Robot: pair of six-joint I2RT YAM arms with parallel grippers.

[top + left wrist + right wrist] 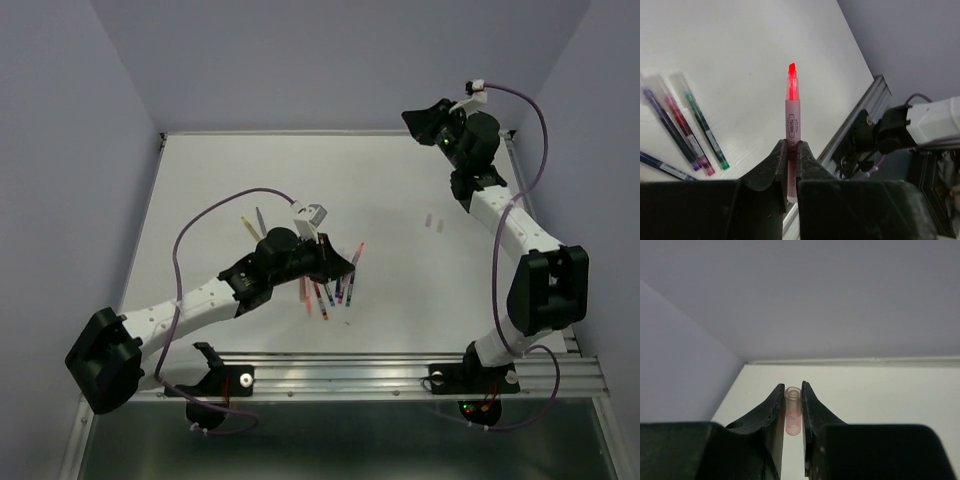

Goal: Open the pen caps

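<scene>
My left gripper (791,150) (338,262) is shut on a pink pen (792,117), well up over the near middle of the table. The pen points away from the wrist and its red tip (791,67) is bare, with no cap on it. My right gripper (793,390) (415,118) hangs high at the far right corner, shut on a pale pinkish pen cap (793,412), open end outward. Several capped pens (330,292) lie under the left gripper: purple (670,125), red (687,132) and green (702,125). Two pale caps (433,221) lie on the table further right.
A yellow pen (248,227) and a grey pen (260,218) lie behind the left arm. An aluminium rail (400,368) (860,117) runs along the near table edge. Lilac walls close the table at the back and sides (790,300).
</scene>
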